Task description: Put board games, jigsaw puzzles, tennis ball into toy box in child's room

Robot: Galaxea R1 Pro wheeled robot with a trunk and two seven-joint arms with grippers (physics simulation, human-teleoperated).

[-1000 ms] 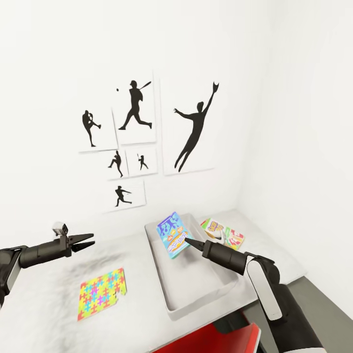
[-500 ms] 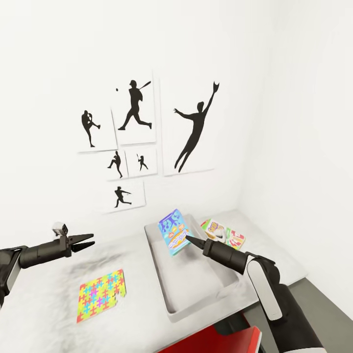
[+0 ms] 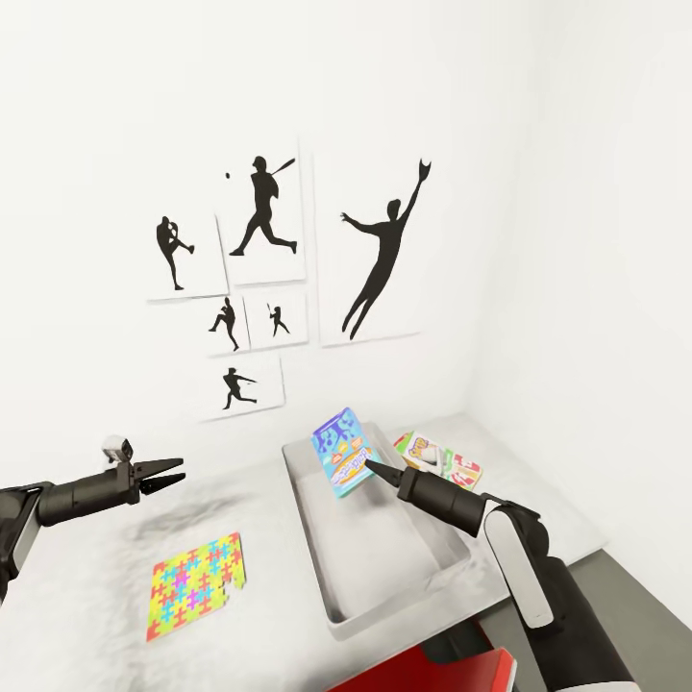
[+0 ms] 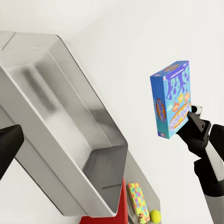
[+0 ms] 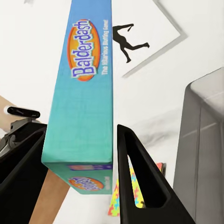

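Now two board games: blue game in right gripper, one on table

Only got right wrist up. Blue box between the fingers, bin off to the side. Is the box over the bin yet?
Observer: Head view: the blue board game hangs above the toy box, pinched at its lower corner by the right gripper.
Operator: Anything in the bin?
Observer: Left wrist view shows its floor bare.
Operator: Left arm?
Observer: Left gripper open, holding nothing, above the table behind the jigsaw puzzle.
Operator: Other toys out?
Observer: A board game lies right of the bin.
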